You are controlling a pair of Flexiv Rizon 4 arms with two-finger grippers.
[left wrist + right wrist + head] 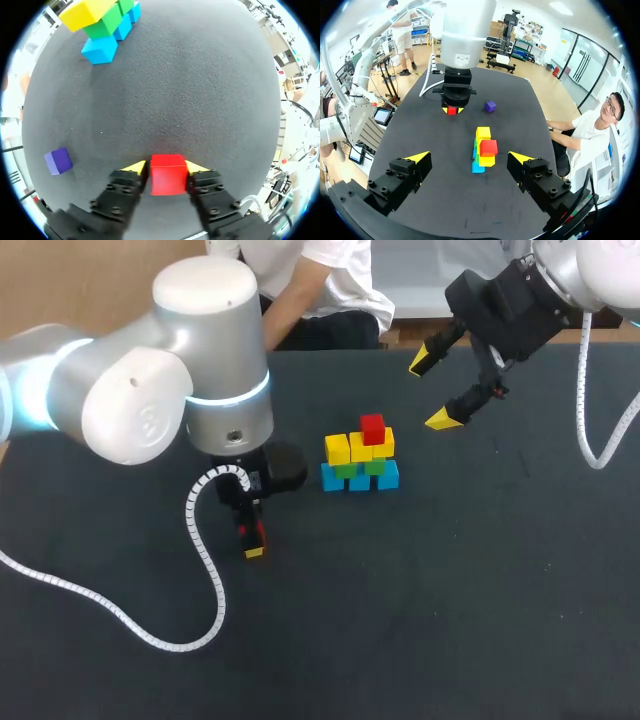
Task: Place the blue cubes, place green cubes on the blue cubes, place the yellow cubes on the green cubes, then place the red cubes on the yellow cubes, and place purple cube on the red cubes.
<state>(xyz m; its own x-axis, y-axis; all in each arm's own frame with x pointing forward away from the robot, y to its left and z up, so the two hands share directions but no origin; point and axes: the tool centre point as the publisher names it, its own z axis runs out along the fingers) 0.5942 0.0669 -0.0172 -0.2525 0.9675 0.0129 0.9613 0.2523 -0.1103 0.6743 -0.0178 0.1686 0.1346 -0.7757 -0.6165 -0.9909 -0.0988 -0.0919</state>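
Left tool (167, 166) gripping red cube (168, 176), purple cube (58, 160) off beside

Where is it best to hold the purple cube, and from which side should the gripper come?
Grip the purple cube on two opposite side faces, coming down from above. It sits flat on the table, alone, away from the stack, so its sides look free.

Left gripper (168, 169): low, fingers clamped on red cube (168, 184). Right gripper (431, 393): raised, fingers spread wide.
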